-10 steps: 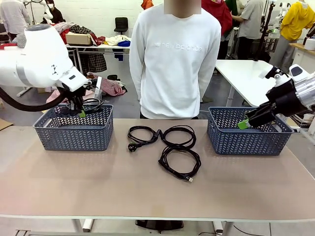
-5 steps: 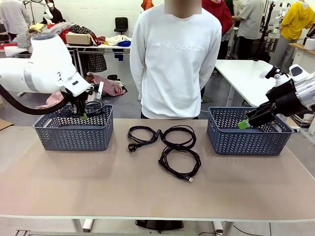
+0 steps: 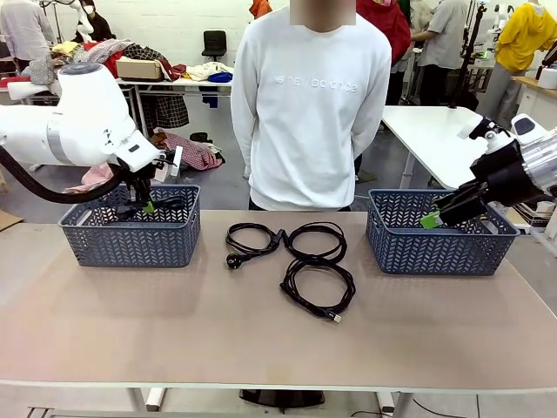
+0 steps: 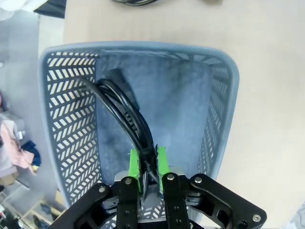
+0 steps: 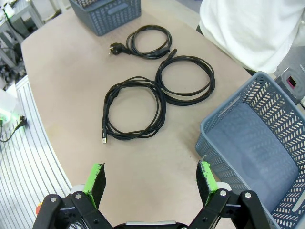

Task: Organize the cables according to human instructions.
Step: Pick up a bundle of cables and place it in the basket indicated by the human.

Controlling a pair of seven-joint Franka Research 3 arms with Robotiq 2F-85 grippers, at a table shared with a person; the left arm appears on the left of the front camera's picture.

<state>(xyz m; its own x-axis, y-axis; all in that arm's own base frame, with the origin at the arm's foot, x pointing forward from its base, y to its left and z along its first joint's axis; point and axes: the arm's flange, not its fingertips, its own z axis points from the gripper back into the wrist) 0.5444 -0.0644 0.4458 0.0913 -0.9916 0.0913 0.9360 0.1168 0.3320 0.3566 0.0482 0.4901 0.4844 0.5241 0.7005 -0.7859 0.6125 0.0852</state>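
Front view gives you the left basket (image 3: 130, 239), one cable (image 4: 128, 114) inside it running straight away from the left gripper (image 4: 148, 156), jaws narrow around it. Three loose cables (image 3: 284, 237) lie right of that basket, your right gripper (image 5: 150, 183) beyond them, wide and empty. That cable sits lower than a second ago

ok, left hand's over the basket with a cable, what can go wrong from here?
1. The coiled cable sits pinched between the pads of the left hand over the left basket; it may cling and lift back out when the hand rises.
2. On the table, the middle coil touches the near coil; grabbing one would probably drag the other.
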